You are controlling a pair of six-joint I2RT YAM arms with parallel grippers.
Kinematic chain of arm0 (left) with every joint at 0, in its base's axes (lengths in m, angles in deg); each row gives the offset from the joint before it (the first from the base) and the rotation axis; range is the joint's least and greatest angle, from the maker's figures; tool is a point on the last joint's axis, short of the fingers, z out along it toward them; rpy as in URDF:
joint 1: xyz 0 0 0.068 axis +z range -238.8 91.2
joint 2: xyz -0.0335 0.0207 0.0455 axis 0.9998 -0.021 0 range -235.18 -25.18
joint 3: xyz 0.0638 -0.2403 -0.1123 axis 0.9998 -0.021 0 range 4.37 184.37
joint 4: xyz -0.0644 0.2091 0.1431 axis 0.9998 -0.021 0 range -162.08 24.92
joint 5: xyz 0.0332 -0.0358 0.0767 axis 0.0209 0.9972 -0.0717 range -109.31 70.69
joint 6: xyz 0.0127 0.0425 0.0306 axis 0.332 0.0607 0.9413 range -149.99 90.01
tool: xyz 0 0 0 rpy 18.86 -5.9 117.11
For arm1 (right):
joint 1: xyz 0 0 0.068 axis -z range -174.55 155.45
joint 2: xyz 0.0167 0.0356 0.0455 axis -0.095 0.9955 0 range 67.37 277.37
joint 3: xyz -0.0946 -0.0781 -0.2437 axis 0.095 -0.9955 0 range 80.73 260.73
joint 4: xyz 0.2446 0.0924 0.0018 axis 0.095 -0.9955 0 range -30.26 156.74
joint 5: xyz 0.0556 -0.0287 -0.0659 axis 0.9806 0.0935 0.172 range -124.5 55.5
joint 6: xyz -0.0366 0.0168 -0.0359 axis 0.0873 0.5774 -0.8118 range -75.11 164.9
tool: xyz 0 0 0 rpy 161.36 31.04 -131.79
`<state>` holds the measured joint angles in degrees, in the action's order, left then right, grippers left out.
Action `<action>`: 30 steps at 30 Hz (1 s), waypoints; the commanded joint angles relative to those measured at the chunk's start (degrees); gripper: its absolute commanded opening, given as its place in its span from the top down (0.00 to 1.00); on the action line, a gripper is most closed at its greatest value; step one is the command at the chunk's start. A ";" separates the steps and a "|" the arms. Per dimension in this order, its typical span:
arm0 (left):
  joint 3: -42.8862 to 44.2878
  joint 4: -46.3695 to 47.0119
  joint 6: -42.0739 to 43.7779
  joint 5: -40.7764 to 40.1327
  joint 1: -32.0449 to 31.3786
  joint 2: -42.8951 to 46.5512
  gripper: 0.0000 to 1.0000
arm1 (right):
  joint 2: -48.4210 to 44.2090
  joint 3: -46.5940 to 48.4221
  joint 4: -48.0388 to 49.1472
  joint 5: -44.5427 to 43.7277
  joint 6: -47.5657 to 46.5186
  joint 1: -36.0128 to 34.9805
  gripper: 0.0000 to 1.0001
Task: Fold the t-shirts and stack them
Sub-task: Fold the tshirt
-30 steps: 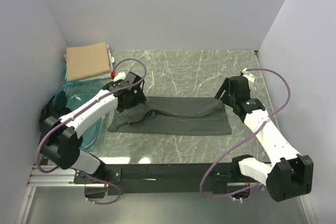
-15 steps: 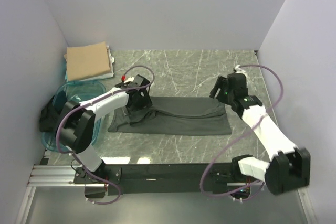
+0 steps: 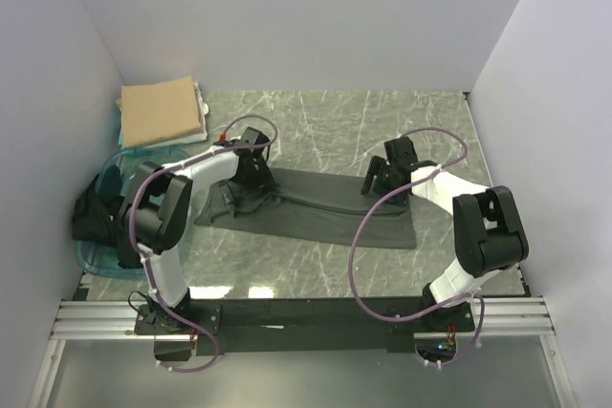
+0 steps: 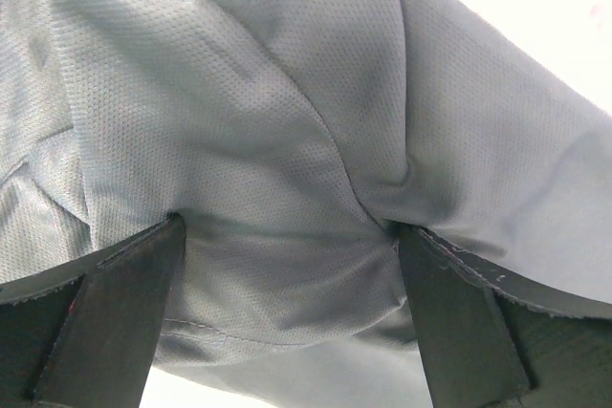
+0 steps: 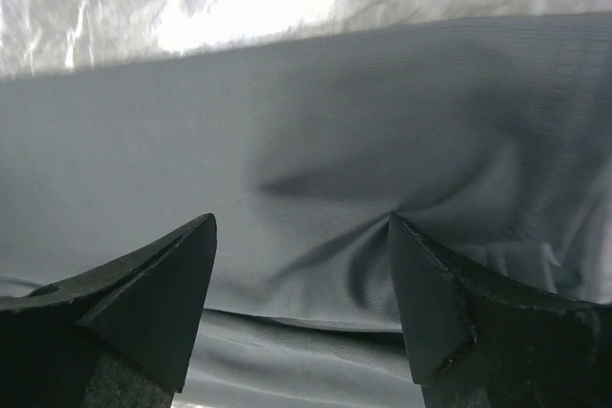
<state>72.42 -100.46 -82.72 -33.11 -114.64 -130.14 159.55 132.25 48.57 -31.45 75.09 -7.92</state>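
The dark charcoal-grey t-shirt (image 3: 325, 212) lies spread as a long band across the middle of the table. My left gripper (image 3: 253, 177) is down on its far left part. In the left wrist view (image 4: 287, 226) the jaws stand wide apart, with bunched shirt fabric (image 4: 287, 93) between the fingers. My right gripper (image 3: 375, 183) is down on the shirt's far right part. In the right wrist view (image 5: 298, 221) it is open too, with the tips pressing into puckered fabric (image 5: 287, 121). The tan t-shirt (image 3: 161, 112) lies folded at the back left.
A translucent teal tub (image 3: 113, 177) stands at the left edge, with dark cloth (image 3: 91, 212) in it. White cloth shows under the tan shirt. Grey walls close in the table on three sides. Purple cables loop over both arms.
The right gripper has moved inward to the left over the charcoal shirt, and both grippers have come down on its far edge. The shirt's right end has shifted slightly.
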 commanded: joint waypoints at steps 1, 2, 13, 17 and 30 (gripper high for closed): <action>5.05 2.86 1.48 -0.17 1.50 -6.99 0.01 | -0.86 -1.77 2.18 0.64 1.00 -2.01 0.21; 7.16 2.42 2.27 -0.17 2.11 -9.70 0.01 | -1.82 -2.91 2.18 0.64 1.27 -2.36 0.21; 51.27 -0.57 7.38 10.80 2.21 -33.97 0.01 | -19.31 -20.93 -0.55 0.02 11.10 -24.14 0.21; 62.80 3.37 5.63 16.94 1.32 -43.21 0.01 | -25.02 -21.30 -2.65 0.74 16.55 -35.66 0.21; 64.13 27.55 1.14 25.58 0.53 -47.87 0.01 | -30.83 -16.20 0.42 6.45 7.86 -50.71 0.19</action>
<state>133.58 -77.16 -80.78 -10.82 -113.38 -174.88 129.96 113.35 47.43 -26.49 85.28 -57.86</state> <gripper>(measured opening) 0.995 0.806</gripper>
